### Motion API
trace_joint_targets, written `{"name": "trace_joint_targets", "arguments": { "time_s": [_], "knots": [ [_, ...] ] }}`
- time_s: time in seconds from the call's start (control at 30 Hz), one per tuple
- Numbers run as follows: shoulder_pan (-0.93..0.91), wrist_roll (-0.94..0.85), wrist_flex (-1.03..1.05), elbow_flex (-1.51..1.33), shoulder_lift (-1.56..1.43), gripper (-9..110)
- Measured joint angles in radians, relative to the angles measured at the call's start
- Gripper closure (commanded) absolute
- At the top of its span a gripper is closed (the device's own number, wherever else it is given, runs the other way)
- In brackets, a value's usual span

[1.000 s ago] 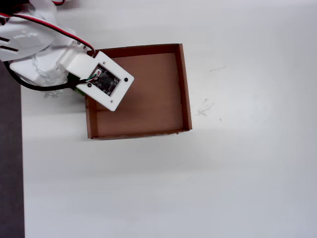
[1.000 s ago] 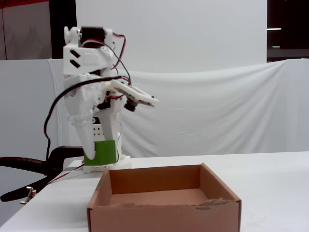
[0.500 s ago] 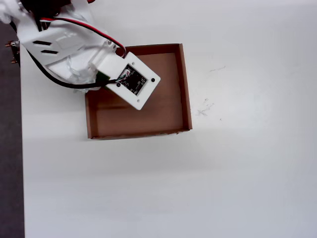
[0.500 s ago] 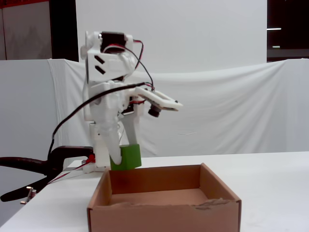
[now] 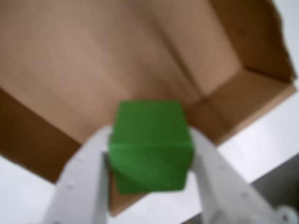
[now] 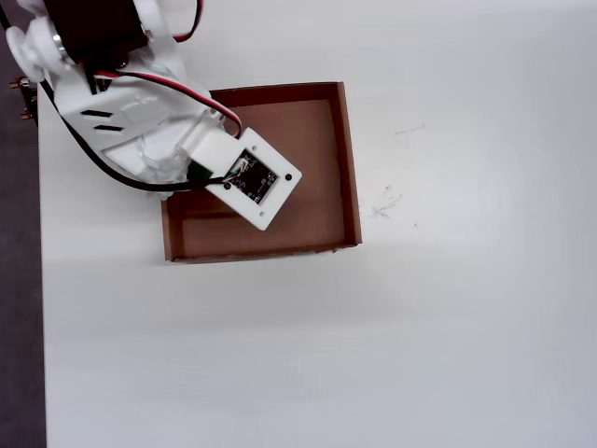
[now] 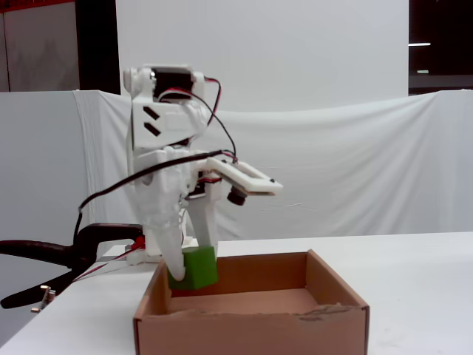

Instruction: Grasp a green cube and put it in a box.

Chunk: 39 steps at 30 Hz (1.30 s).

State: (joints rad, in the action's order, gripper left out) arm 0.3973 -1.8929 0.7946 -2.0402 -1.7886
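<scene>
The hand is clamped on the green cube, low at the left of the fixed view, just inside the box. Grasp done; release remains.

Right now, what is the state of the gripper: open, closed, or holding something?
Gripper: closed on the green cube, holding it just above the floor of the box, near one wall.

A plain white table carries the box, which sits flat toward its upper left in the overhead view. Faint scuff marks show just right of the box; they may be scratches or pen lines
</scene>
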Motion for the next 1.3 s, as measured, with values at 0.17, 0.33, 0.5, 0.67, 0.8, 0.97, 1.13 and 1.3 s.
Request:
{"name": "trace_joint_targets", "arguments": {
  "time_s": [0.17, 0.33, 0.5, 0.67, 0.8, 0.97, 1.13, 1.3],
  "knots": [
    [0.0, 0.0, -0.026, -0.067, -0.002, 88],
    [0.02, 0.0, -0.028, -0.124, -0.003, 88],
    [0.037, 0.002, -0.026, -0.126, -0.003, 88],
    [0.049, 0.002, -0.035, -0.137, -0.003, 88],
    [0.049, 0.002, -0.055, -0.161, -0.003, 88],
    [0.063, 0.002, -0.08, -0.17, -0.003, 88],
    [0.064, 0.002, -0.129, -0.215, -0.003, 88],
    [0.067, 0.002, -0.17, -0.242, -0.003, 88]
  ]
}}
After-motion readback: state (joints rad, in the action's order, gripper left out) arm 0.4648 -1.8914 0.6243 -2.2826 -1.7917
